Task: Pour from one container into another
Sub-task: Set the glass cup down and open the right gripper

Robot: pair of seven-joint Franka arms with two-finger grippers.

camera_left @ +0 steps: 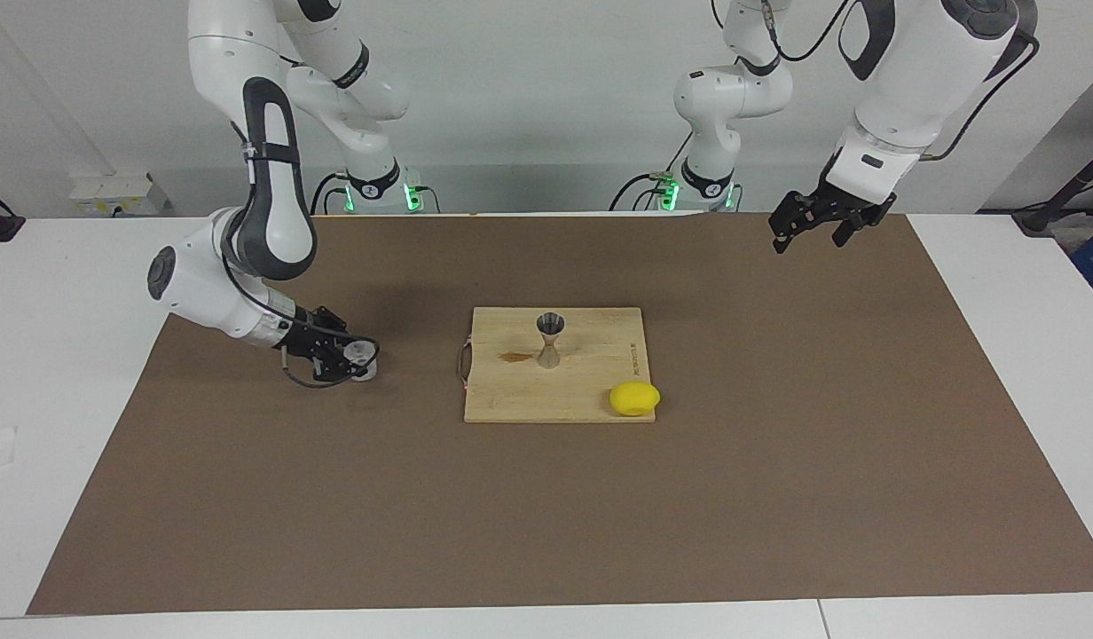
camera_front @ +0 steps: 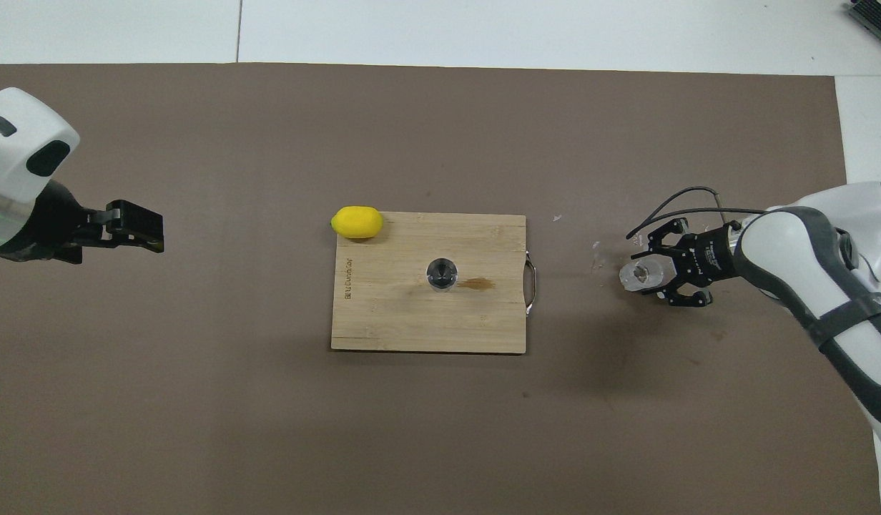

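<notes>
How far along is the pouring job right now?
Looks nearly finished: the jigger stands upright on the cutting board, a brown stain beside it, though its contents cannot be seen. In hand: the right gripper has the clear cup upright on the brown mat toward the right arm's end. Left: letting go and pulling away. The left gripper waits, open, over the mat.

One high camera faces the robots, another looks steeply down; both share the brown mat [camera_left: 777,444].

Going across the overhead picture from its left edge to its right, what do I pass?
Left gripper → lemon → jigger on the cutting board → clear cup → right gripper.
</notes>
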